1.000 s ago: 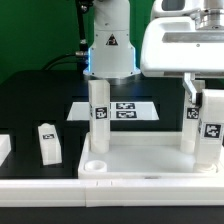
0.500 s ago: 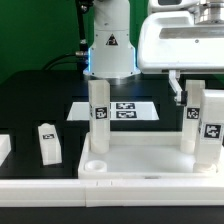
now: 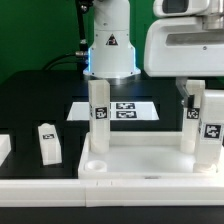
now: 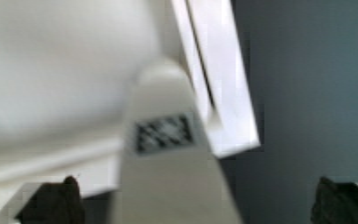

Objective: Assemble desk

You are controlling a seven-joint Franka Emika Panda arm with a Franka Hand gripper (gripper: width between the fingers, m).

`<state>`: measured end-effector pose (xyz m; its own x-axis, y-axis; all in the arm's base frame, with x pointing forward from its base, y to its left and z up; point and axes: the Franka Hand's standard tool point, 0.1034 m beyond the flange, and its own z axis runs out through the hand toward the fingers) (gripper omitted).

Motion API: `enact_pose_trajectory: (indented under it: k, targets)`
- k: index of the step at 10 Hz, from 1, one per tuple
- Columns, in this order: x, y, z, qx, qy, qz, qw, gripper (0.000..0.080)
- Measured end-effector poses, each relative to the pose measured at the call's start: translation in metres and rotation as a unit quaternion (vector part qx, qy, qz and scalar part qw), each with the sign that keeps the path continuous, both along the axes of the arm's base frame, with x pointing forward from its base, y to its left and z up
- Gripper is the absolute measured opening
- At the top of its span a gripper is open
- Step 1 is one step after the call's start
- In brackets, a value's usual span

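Note:
The white desk tabletop (image 3: 140, 165) lies flat near the front. Three tagged legs stand upright in its corners: one at the exterior view's left (image 3: 99, 112) and two at the right, the rear one (image 3: 192, 128) and the front one (image 3: 211, 128). A fourth leg (image 3: 49, 142) lies loose on the black table. My gripper (image 3: 196, 95) hangs open just above the right legs. In the wrist view its jaws (image 4: 197, 205) stand wide apart on either side of a tagged leg (image 4: 167, 150), not touching it, beside the tabletop's rim (image 4: 220, 70).
The marker board (image 3: 125, 110) lies behind the tabletop, in front of the robot base (image 3: 108, 50). A long white rail (image 3: 40, 190) runs along the front edge. A small white part (image 3: 4, 148) sits at the exterior view's far left.
The gripper has shifted slightly sideways above the right legs. The legs and tabletop have not moved.

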<state>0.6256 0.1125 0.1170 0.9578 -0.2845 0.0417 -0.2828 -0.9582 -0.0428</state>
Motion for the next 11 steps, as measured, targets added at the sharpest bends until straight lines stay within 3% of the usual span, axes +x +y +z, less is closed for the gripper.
enact_pose_trajectory:
  k: [1,2,3,4,8,11]
  targets:
    - [0.0043,-0.0018,0.0019,-0.001,-0.008,-0.005,1.0,0.0649]
    - [0.004,-0.0022,0.0015,-0.002,-0.008,-0.005,1.0,0.0534]
    - [0.004,-0.0026,0.0014,-0.001,-0.008,-0.012,1.0,0.0534]
    - [0.0041,-0.0029,0.0015,0.0,-0.007,-0.026,1.0,0.0331]
    - [0.0042,-0.0028,0.0012,0.007,-0.006,-0.143,0.99,0.0284]
    - [0.0044,0.0042,0.0002,0.029,-0.023,-0.384,0.923,0.0284]
